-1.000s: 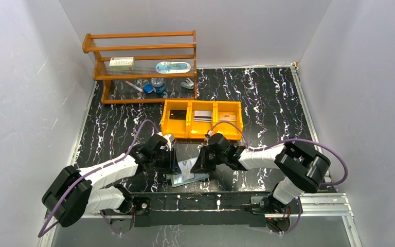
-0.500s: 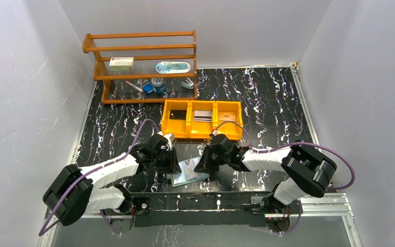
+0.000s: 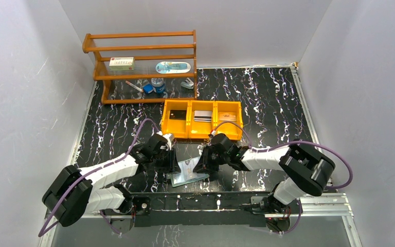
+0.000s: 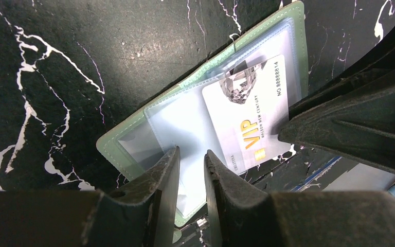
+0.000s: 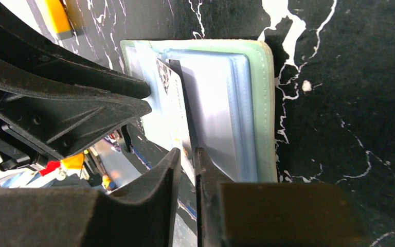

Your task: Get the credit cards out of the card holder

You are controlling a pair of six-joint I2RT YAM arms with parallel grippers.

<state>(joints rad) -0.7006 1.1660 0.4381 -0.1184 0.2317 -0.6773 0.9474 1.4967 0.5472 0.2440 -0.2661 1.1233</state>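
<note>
The green card holder (image 3: 183, 178) lies open near the table's front edge, between both grippers. A silver-white credit card (image 4: 247, 118) marked VIP sticks partway out of its pale pocket. My left gripper (image 4: 191, 159) rests tip-down on the holder (image 4: 114, 150), jaws narrowly apart with nothing between them. My right gripper (image 5: 186, 159) is at the card's outer end. Its jaws stand slightly apart, with the card (image 5: 175, 110) corner in the gap. Black (image 3: 177, 115), silver (image 3: 202, 115) and tan (image 3: 228, 117) cards lie in the orange tray (image 3: 203, 135).
A wooden shelf (image 3: 141, 49) at the back left holds a white box, a tin and small items. White walls close in both sides. A metal rail (image 3: 200, 198) runs along the front edge just below the holder.
The right gripper shifted slightly right, then back toward the holder, and its jaws parted a little. The left gripper and the holder stayed put.
</note>
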